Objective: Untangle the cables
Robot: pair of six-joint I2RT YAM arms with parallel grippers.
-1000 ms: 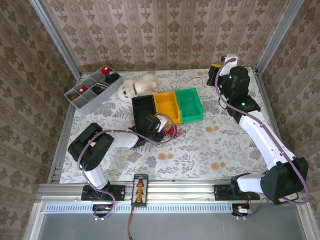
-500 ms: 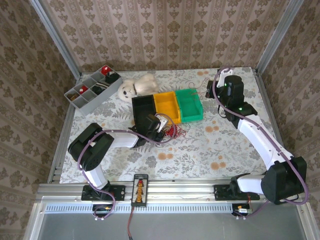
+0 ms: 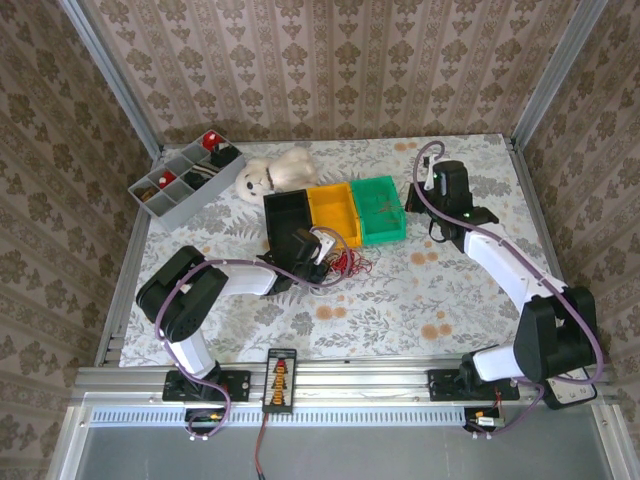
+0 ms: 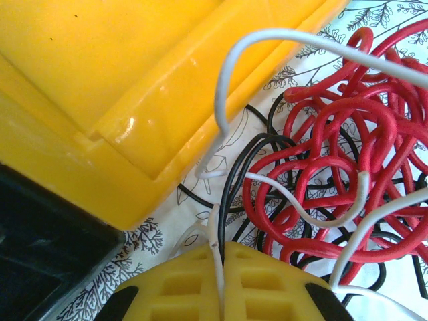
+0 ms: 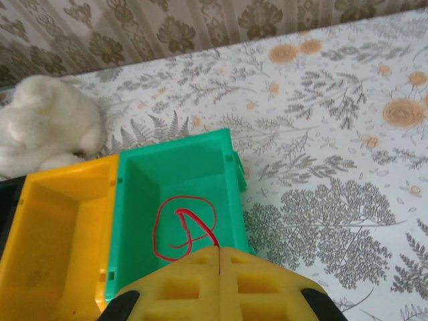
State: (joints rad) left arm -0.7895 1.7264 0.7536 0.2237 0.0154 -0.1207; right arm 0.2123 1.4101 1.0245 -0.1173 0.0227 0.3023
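The left arm lies low across the surface (image 3: pixel 400 290), elbow bent, with the left gripper (image 4: pixel 221 253) closed on a white wire (image 4: pixel 215 237) at the edge of the tangled cables (image 4: pixel 334 154), which rest just beside the yellow bin (image 4: pixel 100 67). The right arm reaches to the far side, and the right gripper (image 5: pixel 219 253) pinches a red wire (image 5: pixel 180 227) that hangs in the air above the green bin (image 5: pixel 130 200). From above, both grippers' fingertips are hidden under their wrists, and the tangle's strands are too fine to separate.
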